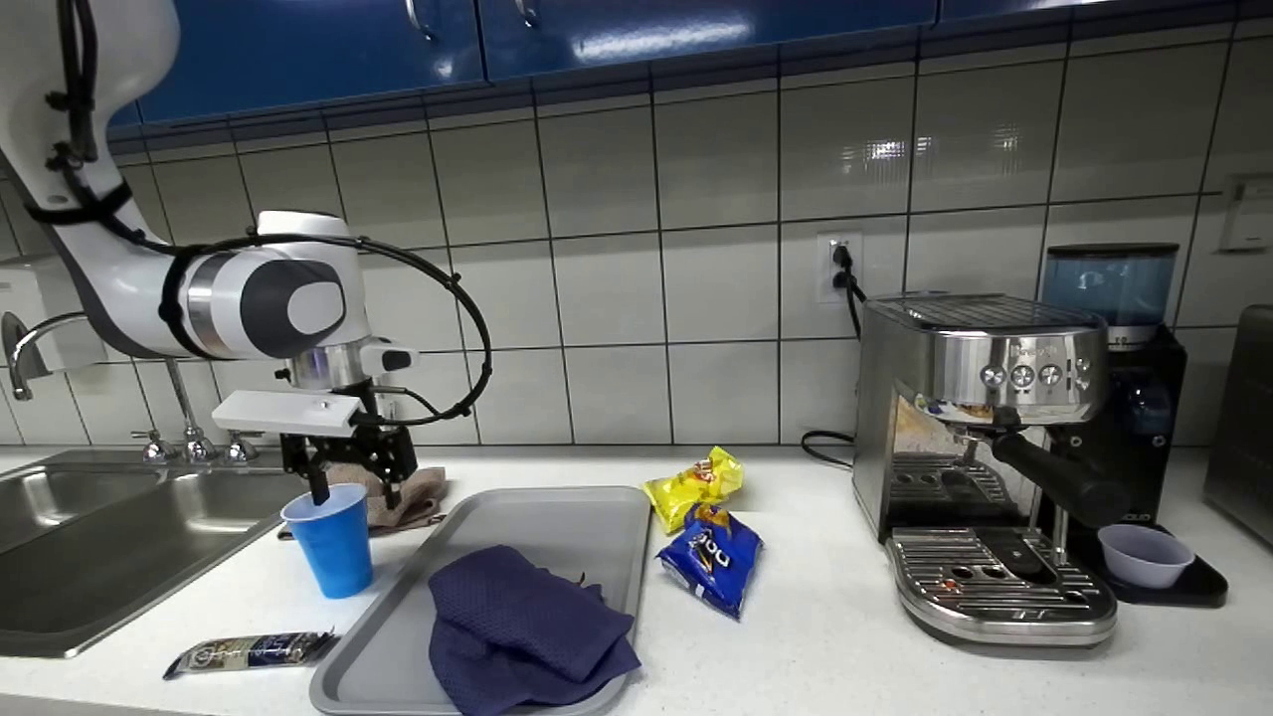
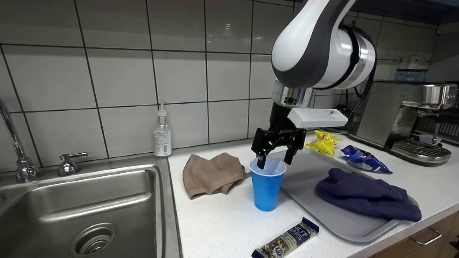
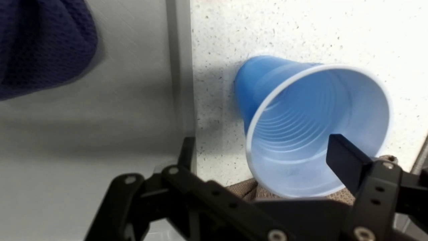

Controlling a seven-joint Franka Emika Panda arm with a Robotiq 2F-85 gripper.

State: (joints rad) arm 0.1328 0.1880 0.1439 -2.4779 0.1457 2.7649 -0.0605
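My gripper points down over a blue cup, its jaws spread wide. The cup stands upright on the counter, pale inside with a white rim. In an exterior view, one fingertip shows at the cup's mouth, seemingly just inside the rim, while its partner hangs outside on the tray side. From the wrist view, the rim of the cup passes between the fingers, and neither visibly presses on the wall. Behind the cup lies a crumpled brown cloth. A grey tray beside it bears a dark purple cloth.
A wrapped nut bar lies in front of the cup. Yellow and blue snack bags rest past the tray, before an espresso machine. The steel sink borders the counter, with a pump bottle behind.
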